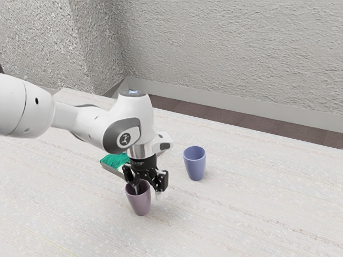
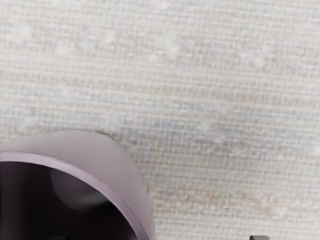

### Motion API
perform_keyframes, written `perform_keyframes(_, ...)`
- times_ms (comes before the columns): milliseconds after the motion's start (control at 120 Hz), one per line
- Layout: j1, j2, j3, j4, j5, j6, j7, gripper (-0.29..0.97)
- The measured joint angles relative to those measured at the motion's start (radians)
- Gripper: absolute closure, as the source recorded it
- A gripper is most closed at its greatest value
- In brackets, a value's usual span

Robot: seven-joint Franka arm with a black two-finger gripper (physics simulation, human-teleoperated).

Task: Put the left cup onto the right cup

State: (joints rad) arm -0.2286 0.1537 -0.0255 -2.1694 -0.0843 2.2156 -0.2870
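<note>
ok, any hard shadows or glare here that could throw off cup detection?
Exterior view: soft, even light; only faint shadows at the bases of the purple cup and blue cup, one small highlight on top of the arm. Wrist view: no glare on the table; the purple cup's inside goes dark with one paler patch.

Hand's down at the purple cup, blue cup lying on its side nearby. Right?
No: the blue cup stands upright, not on its side, as the exterior view shows. The hand is down at the purple cup.
</note>
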Motion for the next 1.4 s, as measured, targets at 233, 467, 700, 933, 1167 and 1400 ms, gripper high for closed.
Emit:
perform_keyframes(233,0.0,0.003,0.002,0.001,0.0,0.003,-0.004,0.37)
perform_keyframes(467,0.0,0.004,0.004,0.002,0.0,0.003,-0.009,0.52)
perform_keyframes(700,0.0,0.004,0.005,0.003,0.002,0.002,-0.015,0.64)
perform_keyframes(933,0.0,0.004,0.006,0.003,0.005,0.001,-0.02,0.74)
perform_keyframes(1167,-0.001,0.004,0.006,0.003,0.019,0.0,-0.034,0.77)
perform_keyframes(1400,-0.003,-0.001,0.007,0.026,0.04,-0.01,-0.05,0.78)
